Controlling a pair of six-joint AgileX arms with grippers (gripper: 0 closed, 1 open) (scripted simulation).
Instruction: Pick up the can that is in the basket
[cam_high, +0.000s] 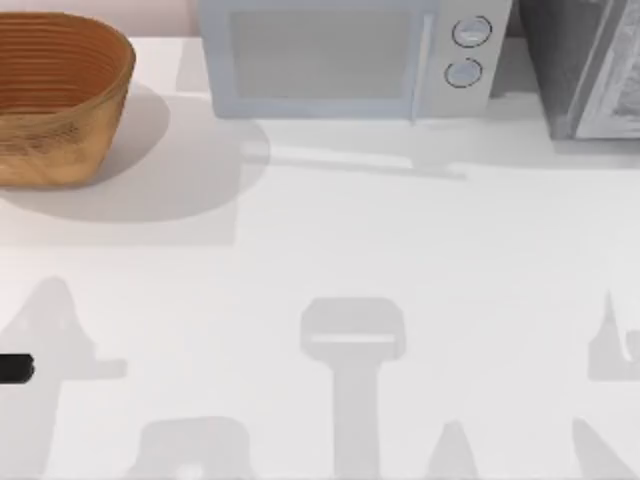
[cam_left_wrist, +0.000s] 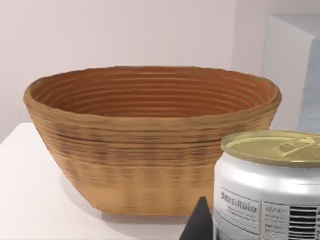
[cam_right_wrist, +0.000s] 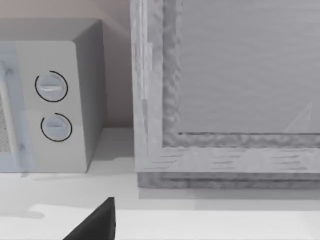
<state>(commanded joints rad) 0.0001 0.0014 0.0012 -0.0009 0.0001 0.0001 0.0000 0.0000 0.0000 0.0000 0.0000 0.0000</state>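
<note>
The can, white-labelled with a gold-tan top, stands close up in the left wrist view, outside the basket and in front of it. One dark fingertip of my left gripper lies against the can's side, and the gripper is shut on the can at the table's left edge. The orange-brown wicker basket sits at the back left of the table, and its ribbed inside holds nothing that I can see. A dark part of my right gripper sits low in the right wrist view, facing the back right appliances.
A grey microwave with two round dials stands at the back middle. A larger grey box stands at the back right. The white tabletop stretches in front of them, crossed by arm shadows.
</note>
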